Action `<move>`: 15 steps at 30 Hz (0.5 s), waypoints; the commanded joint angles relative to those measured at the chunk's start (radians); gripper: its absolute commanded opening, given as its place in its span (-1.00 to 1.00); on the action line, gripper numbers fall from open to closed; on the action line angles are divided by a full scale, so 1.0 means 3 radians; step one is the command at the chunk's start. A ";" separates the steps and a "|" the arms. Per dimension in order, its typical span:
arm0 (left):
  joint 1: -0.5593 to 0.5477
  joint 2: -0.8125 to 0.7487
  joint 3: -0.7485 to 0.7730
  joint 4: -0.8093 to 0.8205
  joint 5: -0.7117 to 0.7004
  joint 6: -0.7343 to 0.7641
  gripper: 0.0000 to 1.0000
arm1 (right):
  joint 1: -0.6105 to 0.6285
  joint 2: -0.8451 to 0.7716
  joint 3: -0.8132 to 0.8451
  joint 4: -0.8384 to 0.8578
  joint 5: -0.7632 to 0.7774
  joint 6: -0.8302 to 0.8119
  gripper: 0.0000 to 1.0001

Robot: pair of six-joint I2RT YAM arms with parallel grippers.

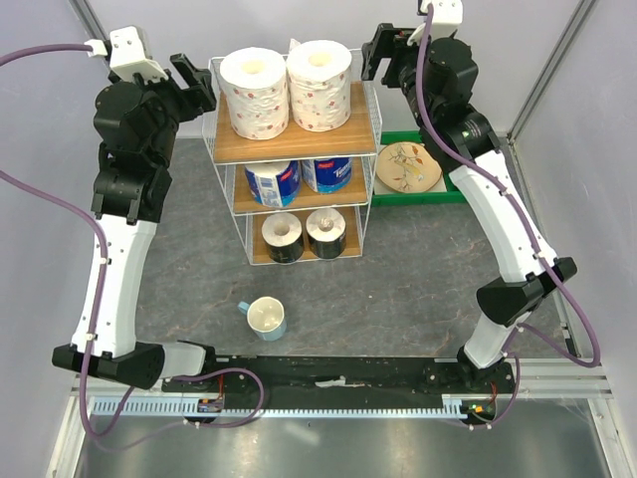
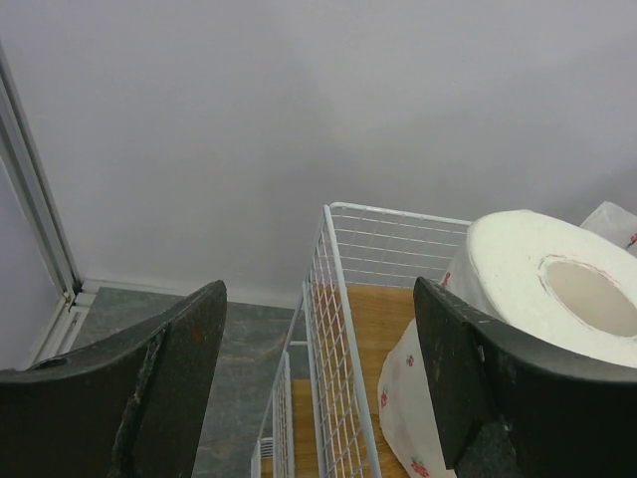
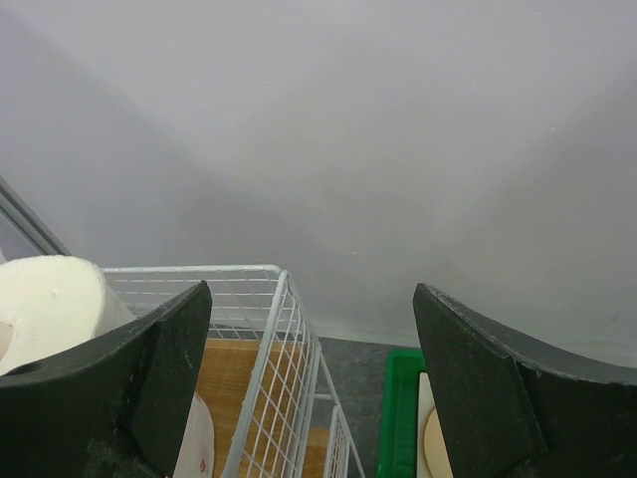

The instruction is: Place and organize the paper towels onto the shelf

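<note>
- Left arm [image 1: 109,269]: smooth white shells on the long links, bulky black housings at the joints.
- Right arm [image 1: 498,214]: the same build (white links, black joints), with a black elbow block.
- Left tool [image 1: 194,85]: two broad, matte black fingers [image 2: 169,388] that taper to blunt tips, with a paler scuffed line along one edge.
- Right tool [image 1: 383,50]: matching black fingers [image 3: 478,388], thick and gently curved.
- Wrist blocks [image 1: 134,52]: white and angular, one on top of each wrist.
- Cables [image 1: 40,199]: purple, in wide loops from each wrist block down to the bases.
- Base plate [image 1: 338,383]: black, spanning both bases at the desk's near edge.
</note>
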 commanded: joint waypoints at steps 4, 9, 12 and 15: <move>0.0028 0.0054 0.0002 0.0140 0.0131 0.0060 0.65 | 0.0005 0.0052 0.0149 0.0037 -0.0262 0.0118 0.81; 0.0028 0.0095 0.0022 0.0145 0.0238 0.0014 0.65 | 0.0000 0.0052 0.0139 0.0027 -0.0385 0.0134 0.81; 0.0028 0.0111 0.0022 0.0145 0.0290 -0.0017 0.65 | 0.0006 0.0062 0.0144 0.0027 -0.0477 0.0175 0.81; 0.0028 0.0121 0.0017 0.0145 0.0331 -0.0032 0.64 | 0.0005 0.0072 0.0160 0.0022 -0.0569 0.0190 0.81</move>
